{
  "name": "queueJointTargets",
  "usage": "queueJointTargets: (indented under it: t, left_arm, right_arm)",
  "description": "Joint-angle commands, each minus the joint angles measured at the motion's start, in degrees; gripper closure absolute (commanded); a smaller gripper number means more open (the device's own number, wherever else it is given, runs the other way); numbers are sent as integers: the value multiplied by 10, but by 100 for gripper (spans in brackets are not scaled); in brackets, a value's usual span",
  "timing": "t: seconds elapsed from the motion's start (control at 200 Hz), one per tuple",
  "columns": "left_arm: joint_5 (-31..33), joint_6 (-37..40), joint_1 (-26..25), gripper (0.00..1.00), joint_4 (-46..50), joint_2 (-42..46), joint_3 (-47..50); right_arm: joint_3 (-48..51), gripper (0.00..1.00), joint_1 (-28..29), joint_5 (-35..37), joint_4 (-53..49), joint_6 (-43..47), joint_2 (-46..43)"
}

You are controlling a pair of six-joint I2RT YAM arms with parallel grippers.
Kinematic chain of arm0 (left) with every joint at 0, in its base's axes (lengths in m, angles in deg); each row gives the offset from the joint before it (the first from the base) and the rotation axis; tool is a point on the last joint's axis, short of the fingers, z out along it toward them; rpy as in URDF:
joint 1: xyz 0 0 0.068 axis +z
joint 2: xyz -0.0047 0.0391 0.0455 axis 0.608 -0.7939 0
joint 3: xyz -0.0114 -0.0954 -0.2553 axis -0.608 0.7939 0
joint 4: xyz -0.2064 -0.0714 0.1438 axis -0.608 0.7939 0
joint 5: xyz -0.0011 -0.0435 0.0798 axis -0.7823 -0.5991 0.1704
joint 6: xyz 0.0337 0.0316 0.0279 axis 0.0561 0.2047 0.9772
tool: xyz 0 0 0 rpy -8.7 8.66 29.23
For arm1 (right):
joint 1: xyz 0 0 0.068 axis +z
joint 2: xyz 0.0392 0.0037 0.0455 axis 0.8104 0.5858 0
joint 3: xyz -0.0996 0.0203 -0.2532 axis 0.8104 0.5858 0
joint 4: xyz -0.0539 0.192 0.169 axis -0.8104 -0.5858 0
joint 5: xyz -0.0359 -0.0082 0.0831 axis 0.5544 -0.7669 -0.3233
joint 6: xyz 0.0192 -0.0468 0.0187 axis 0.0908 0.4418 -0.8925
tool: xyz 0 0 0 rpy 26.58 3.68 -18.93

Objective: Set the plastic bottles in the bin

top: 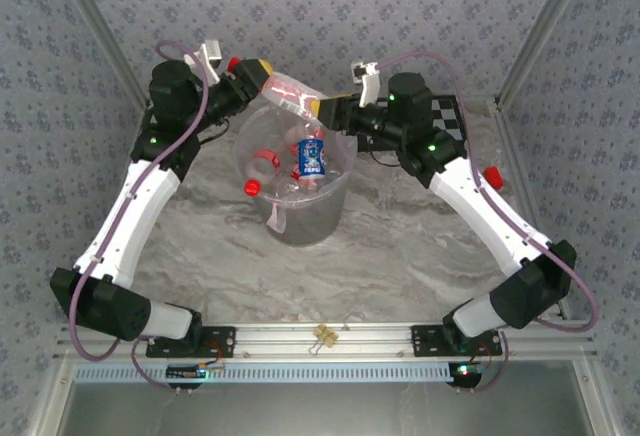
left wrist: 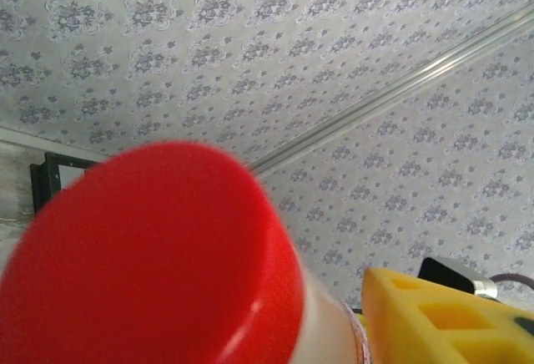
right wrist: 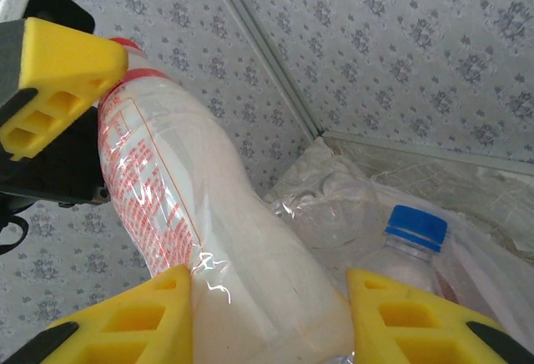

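The bin [top: 300,228] stands mid-table [top: 400,266], several bottles [top: 312,156] inside it. Above its far rim another bottle [top: 290,91] lies across, cap end at the left gripper [top: 252,68], base between the right gripper [top: 322,108] fingers.

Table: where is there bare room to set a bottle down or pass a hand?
Widest bare patch: the table between the bin and the arm bases. A narrower strip lies between the bin and the right arm. Crowded: above the bin, where the left claw and right claw meet at one bottle.
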Motion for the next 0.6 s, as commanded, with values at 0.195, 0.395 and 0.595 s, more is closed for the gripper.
queueJointTargets:
  t: [0.195, 0.395, 0.595]
  left_arm:
    - [12, 24, 0, 72, 2, 16, -10]
    - [25, 56, 19, 76, 37, 11, -47]
    - [165, 249, 16, 77, 219, 18, -157]
  right_arm:
    - [-27, 53, 13, -12, 3, -1, 24]
    - [-33, 14, 3, 8, -56, 39, 4]
    - [-20, 11, -31, 82, -164, 100, -63]
